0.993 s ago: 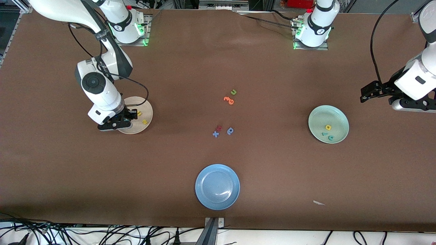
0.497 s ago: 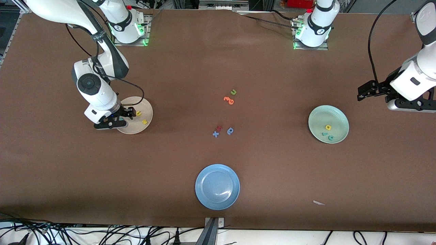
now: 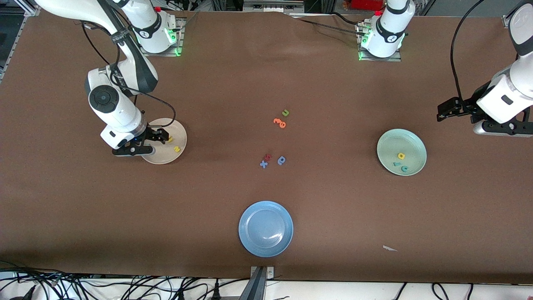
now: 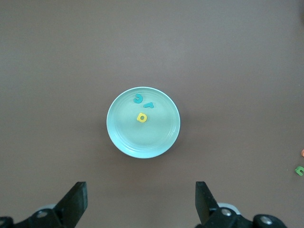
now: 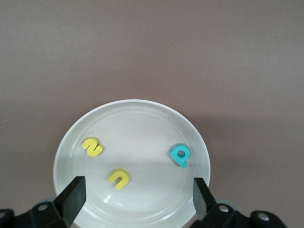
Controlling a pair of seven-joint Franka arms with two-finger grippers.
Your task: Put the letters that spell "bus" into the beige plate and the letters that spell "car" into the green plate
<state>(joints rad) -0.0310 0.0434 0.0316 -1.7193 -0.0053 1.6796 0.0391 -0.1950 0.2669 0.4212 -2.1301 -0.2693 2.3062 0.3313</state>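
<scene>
Three plates: one beige plate (image 3: 165,141), one green plate (image 3: 401,151), one blue plate (image 3: 265,228). Twelve foam letters: three in each of the first two, six loose on the table (image 3: 266,83).

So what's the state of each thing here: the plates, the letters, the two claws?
beige plate: holds teal b, yellow u, yellow s.
green plate: holds teal c, teal r, yellow a.
blue plate: nothing in it.
Leftover letters: loose on the table.
right claw: open, over the beige plate.
left claw: open, waiting beside the green plate.
</scene>
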